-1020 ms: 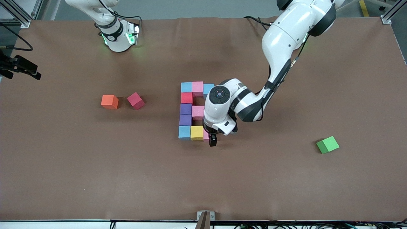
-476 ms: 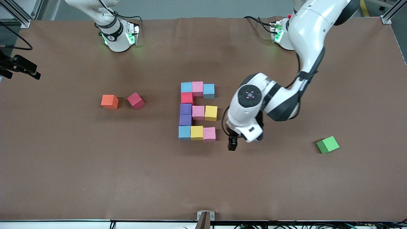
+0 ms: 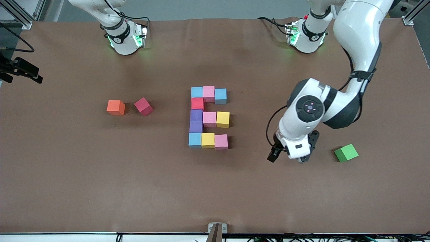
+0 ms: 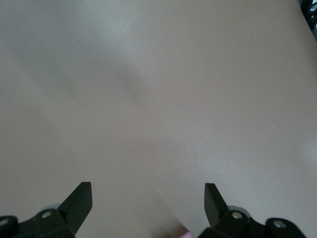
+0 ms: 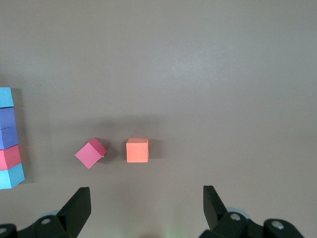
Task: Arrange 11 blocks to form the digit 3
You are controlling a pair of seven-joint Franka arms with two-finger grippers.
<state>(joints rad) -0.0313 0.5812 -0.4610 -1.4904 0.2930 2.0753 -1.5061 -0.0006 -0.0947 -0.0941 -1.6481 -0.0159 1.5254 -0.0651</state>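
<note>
Left gripper now clear of blocks

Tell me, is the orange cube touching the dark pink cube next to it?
Apart. The front view shows bare table between the orange cube and the dark pink cube.

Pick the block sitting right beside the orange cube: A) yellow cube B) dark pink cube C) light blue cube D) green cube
B: the dark pink cube sits tilted next to the orange cube, toward the left arm's end of the table, apart from the figure.
</note>
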